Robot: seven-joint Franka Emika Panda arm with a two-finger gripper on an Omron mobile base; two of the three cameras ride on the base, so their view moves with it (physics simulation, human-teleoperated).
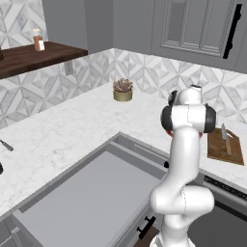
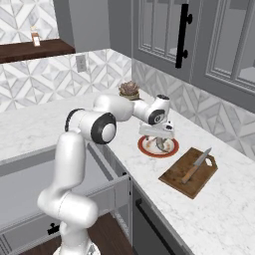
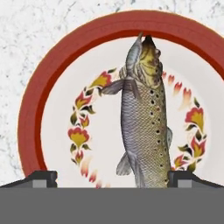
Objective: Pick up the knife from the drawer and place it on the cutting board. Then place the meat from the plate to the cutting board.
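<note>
Your two-finger gripper hangs spread wide above the meat, a small elongated greyish-brown piece that is plainly a speckled fish. In the hand view one dark fingertip sits off to the left over the pale plate centre, and the other lies just to the right of the fish's body, so the jaws are released and grasp nothing. The fish lies along the round flat plate with the red-orange rim and a flowered pale centre, head toward the far rim.

In the right base view the gripper is low over that plate, which rests on the white marble counter. Just beside it lies the dark brown wooden cutting board with a short handle tab, and the slim knife with the silver blade and orange-brown handle already rests on it. The wide shallow grey drawer stands pulled out.

So you are on the second half, I judge: the meat pickup. Next you need to descend straight, close across the fish's narrow body, lift, and carry it onto bare board beside the knife.
</note>
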